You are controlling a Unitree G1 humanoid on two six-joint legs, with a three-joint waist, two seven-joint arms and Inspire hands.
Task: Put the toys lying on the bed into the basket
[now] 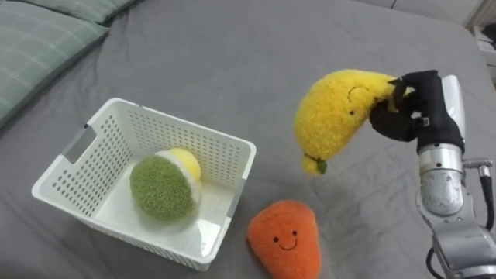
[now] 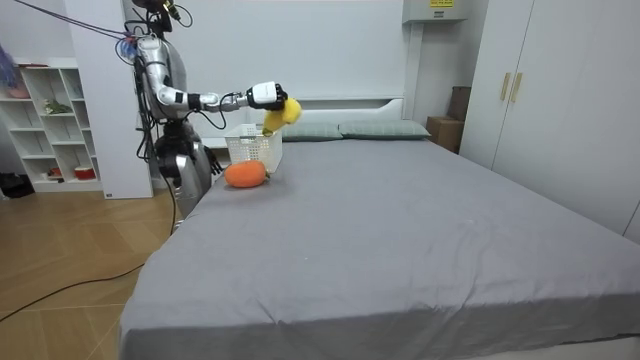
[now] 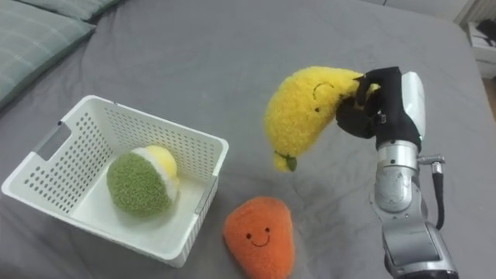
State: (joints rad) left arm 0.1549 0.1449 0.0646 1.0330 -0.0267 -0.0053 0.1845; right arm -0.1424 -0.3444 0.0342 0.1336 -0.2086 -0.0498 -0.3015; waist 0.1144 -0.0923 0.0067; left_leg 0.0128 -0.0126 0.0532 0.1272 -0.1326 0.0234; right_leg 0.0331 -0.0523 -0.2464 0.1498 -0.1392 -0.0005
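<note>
Grey sheet covers the big bed (image 1: 256, 54), smooth with a few soft folds. A checked green pillow (image 1: 39, 46) lies at the far left corner.

The yellow toy (image 1: 337, 108) is up in the air above the bed, to the right of the basket. It is fuzzy and long, fat in the middle and curved a bit like a banana. Its long way runs slanted: the top end is up on the right, in the right hand (image 1: 411, 108), and the thin end with a little green tip points down and left, toward the bed. A tiny stitched face sits near the top end. The hand's dark fingers are curled tight round that top end.

A white plastic basket (image 1: 178, 139) with lots of small holes sits on the sheet at the left. Inside it lies a round fluffy toy (image 1: 161, 187), green on one side and pale yellow on the other. An orange toy (image 1: 285, 240) with a smiling face lies on the sheet just beside the basket's near right corner, below the yellow toy.

From across the room you can see the robot standing at the bed's side on the room view's left, one arm held straight out over the bed. That view also shows a white shelf (image 2: 45, 120) behind it, tall white cupboards (image 2: 540, 90) on the right, and a wooden floor (image 2: 70, 250).
</note>
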